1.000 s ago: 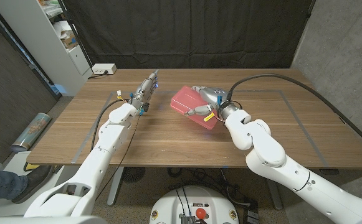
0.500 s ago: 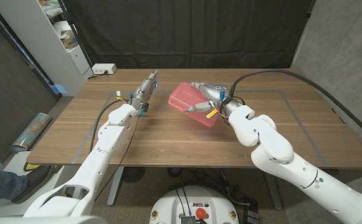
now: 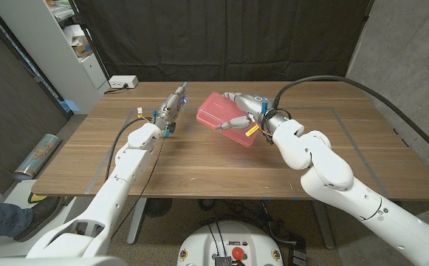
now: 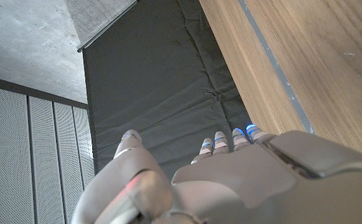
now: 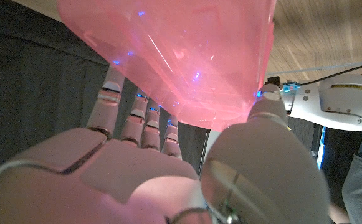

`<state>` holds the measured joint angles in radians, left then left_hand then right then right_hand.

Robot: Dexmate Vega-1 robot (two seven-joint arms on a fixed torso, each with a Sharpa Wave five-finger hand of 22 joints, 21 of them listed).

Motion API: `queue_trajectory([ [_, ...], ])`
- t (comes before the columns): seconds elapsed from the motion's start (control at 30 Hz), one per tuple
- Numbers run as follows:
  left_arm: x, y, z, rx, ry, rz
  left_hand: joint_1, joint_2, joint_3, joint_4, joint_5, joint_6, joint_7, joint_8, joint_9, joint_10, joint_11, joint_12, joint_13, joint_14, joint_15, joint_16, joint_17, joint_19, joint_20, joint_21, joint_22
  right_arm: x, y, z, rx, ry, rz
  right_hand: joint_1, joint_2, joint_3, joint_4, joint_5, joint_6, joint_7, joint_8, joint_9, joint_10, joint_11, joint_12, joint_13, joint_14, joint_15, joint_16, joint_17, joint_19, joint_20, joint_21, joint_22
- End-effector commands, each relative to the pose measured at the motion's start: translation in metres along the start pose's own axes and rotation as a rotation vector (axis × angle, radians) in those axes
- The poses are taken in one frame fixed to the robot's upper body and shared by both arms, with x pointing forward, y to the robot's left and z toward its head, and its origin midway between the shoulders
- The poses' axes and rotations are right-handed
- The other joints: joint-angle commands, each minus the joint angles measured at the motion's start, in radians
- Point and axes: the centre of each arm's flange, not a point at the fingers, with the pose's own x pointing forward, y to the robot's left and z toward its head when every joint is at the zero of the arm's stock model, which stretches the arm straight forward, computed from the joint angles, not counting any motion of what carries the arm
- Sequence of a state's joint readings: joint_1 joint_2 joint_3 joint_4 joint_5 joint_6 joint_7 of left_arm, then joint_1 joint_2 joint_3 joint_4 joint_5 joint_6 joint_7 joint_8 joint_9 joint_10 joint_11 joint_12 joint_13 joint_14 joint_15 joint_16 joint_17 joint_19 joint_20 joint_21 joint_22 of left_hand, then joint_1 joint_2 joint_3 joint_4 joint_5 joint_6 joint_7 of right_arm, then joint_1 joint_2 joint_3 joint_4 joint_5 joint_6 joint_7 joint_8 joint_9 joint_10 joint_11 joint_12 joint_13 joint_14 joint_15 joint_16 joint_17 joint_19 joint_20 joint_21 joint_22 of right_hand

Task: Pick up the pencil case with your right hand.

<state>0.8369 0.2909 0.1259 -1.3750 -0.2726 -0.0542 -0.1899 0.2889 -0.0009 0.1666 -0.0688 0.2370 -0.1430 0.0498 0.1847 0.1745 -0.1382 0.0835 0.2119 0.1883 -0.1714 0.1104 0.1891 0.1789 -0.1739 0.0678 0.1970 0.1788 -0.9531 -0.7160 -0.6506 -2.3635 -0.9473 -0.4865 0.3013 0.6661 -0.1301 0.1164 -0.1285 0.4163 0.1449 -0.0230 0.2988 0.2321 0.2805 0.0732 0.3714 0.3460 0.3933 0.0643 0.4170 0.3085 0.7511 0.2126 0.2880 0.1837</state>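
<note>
The pencil case (image 3: 226,120) is a translucent pink box at the table's middle, tilted with its far left end raised off the wood. My right hand (image 3: 244,111) grips it from the right, thumb on the near side and fingers along the far side. In the right wrist view the pink pencil case (image 5: 187,56) sits between the thumb (image 5: 266,118) and the fingers (image 5: 131,118). My left hand (image 3: 172,106) is held above the table to the left of the case, apart from it, fingers stretched out and holding nothing. The left hand (image 4: 230,180) also appears in the left wrist view.
A white power strip (image 3: 122,82) lies at the table's far left corner. A white shelf unit (image 3: 66,37) stands beyond the left edge. Black cable (image 3: 362,92) arcs above the right side of the table. Bare wood (image 3: 199,166) stretches in front of both hands.
My right hand has lifted the pencil case and carried it slightly farther and leftward, raising its far end. The left arm has stayed still.
</note>
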Motion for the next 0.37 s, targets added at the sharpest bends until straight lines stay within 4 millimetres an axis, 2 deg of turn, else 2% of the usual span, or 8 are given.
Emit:
queue_trajectory([
  [0.03,0.0021,0.0016,0.0,-0.006,-0.001,-0.005,0.002,0.007,-0.002,-0.002,-0.004,0.001,-0.005,0.004,0.004,-0.006,0.004,-0.002,0.004,-0.036,0.002,-0.002,0.003,-0.059,0.006,0.002,0.003,0.0009,-0.0116,0.0015,0.003,-0.012,-0.014,0.14,0.151,-0.001,0.004,-0.001,0.004,0.004,-0.004,0.002,0.024,-0.015,0.007,0.006,0.01,-0.003,-0.003,0.006,0.008,0.001,-0.003,0.004],
  [0.37,0.0005,0.0055,-0.0012,-0.004,0.005,-0.002,0.002,0.008,-0.003,-0.003,-0.004,0.001,-0.006,0.004,0.004,-0.006,0.005,-0.002,0.004,-0.036,0.001,-0.002,0.003,-0.06,0.007,0.002,0.003,0.0048,-0.008,0.0029,0.01,-0.011,-0.013,0.141,0.155,0.0,0.005,-0.005,0.002,0.005,-0.007,0.002,0.021,-0.014,0.004,0.008,0.01,-0.001,-0.005,0.006,0.007,0.002,-0.006,0.004],
])
